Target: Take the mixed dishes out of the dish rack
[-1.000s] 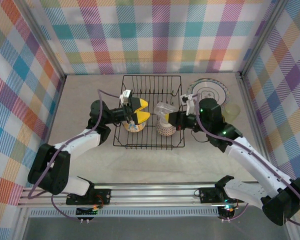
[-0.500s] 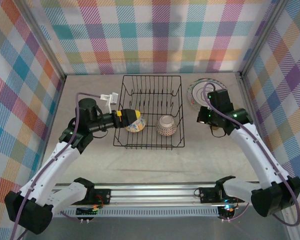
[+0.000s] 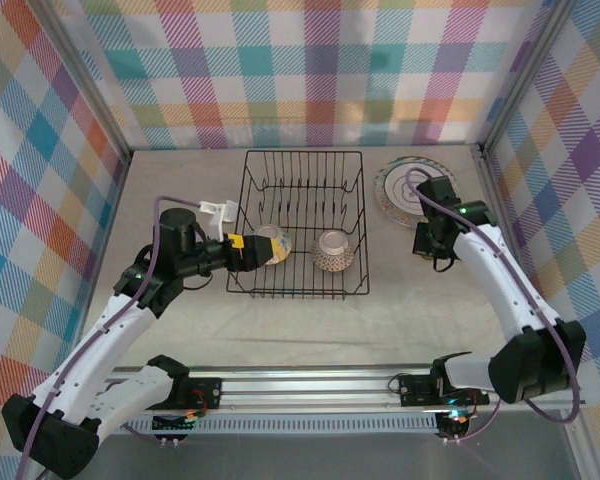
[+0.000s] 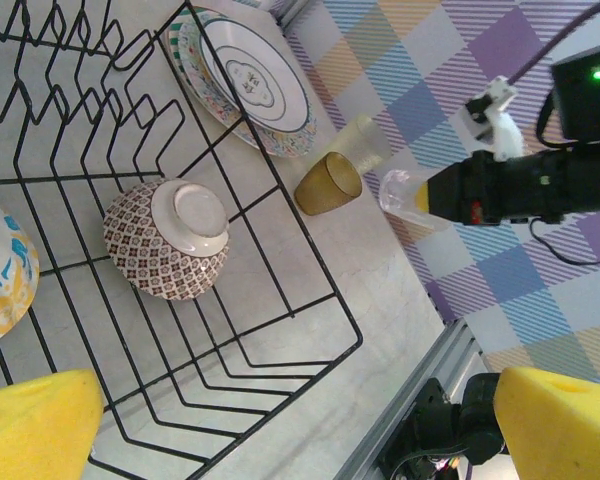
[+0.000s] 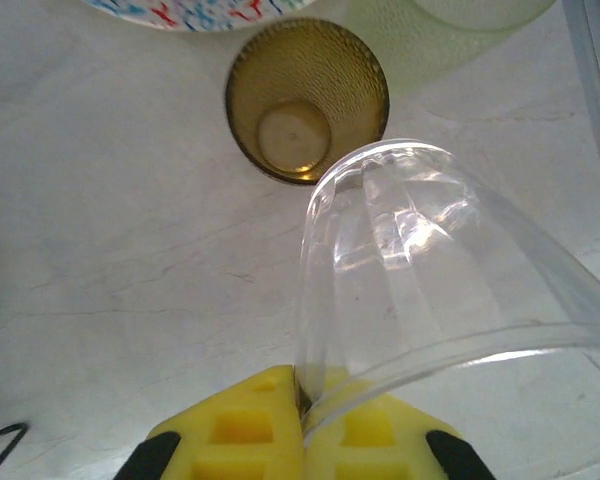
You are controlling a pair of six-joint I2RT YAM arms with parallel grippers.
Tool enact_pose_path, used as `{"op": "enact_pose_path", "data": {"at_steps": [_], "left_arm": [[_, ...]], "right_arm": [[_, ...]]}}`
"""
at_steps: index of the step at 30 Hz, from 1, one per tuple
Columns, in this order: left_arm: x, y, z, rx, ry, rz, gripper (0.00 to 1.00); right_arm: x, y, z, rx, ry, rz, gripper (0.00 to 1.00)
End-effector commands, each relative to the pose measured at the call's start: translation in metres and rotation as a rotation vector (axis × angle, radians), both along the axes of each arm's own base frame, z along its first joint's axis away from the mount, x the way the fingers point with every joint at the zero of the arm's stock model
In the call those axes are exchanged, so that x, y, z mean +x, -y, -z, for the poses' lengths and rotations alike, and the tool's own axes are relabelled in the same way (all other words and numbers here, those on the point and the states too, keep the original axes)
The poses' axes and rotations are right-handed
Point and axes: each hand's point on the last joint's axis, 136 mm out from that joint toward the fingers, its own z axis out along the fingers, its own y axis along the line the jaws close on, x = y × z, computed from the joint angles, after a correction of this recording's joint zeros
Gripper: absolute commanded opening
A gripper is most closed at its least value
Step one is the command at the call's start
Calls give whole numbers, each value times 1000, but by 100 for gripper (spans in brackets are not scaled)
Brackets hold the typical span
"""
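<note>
Inside the black wire dish rack (image 3: 302, 153) lie two small bowls: a brown-patterned bowl (image 4: 165, 240) turned upside down toward the front right, and a blue-and-yellow bowl (image 3: 273, 243) toward the left side. The left gripper (image 4: 295, 425) hovers at the rack's left part, just beside the blue-and-yellow bowl, with its yellow fingers (image 4: 35, 425) spread wide and holding nothing. Over the table (image 3: 180, 200), right of the rack, the right gripper (image 5: 302, 385) pinches the rim of a tilted clear cup (image 5: 430, 270). Just beyond it an amber cup (image 5: 305, 100) and a pale-green cup (image 5: 450, 25) stand upright, near the stacked plates (image 3: 412, 185).
</note>
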Motion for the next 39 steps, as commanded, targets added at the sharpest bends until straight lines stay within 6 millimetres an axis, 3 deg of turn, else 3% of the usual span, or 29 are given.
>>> {"op": "enact_pose_path", "data": {"at_steps": [1, 16, 32, 39], "left_arm": [[-6, 0, -3, -4, 25, 17, 100], [-14, 6, -6, -28, 32, 60, 100], [-14, 8, 0, -23, 15, 72, 100], [-14, 11, -7, -39, 47, 81, 100]], "right_arm": [[-8, 10, 20, -35, -81, 45, 0], [12, 42, 76, 45, -214, 107, 0], [24, 47, 87, 139, -269, 113, 0], [26, 48, 88, 157, -296, 110, 0]]}}
